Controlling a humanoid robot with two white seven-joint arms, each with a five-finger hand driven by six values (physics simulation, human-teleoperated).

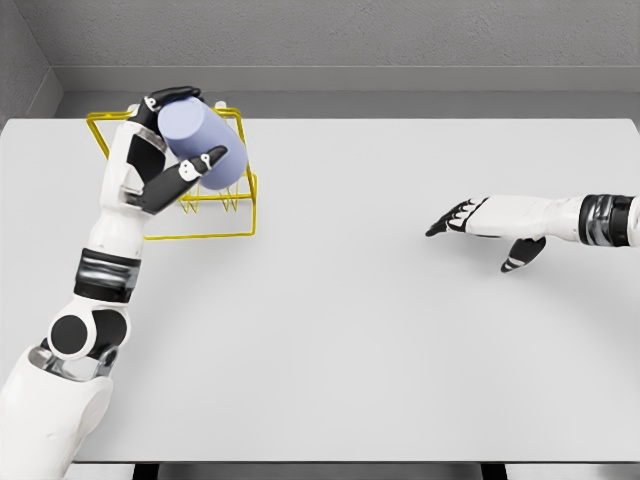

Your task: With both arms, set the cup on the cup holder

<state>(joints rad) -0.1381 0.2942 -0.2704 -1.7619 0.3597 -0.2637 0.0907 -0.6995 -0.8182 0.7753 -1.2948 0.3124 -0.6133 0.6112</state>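
A pale lavender cup (203,144) is tilted on its side in my left hand (185,135), whose fingers are shut around it. The hand holds the cup right over the yellow wire cup holder (247,215) at the table's far left. The holder's prongs show just below the cup; whether the cup touches them I cannot tell. My right hand (470,225) hovers flat over the table at the right, open and holding nothing.
The white table (350,330) spreads across the view, with a grey wall behind it. My left arm rises from the lower left corner; my right forearm enters from the right edge.
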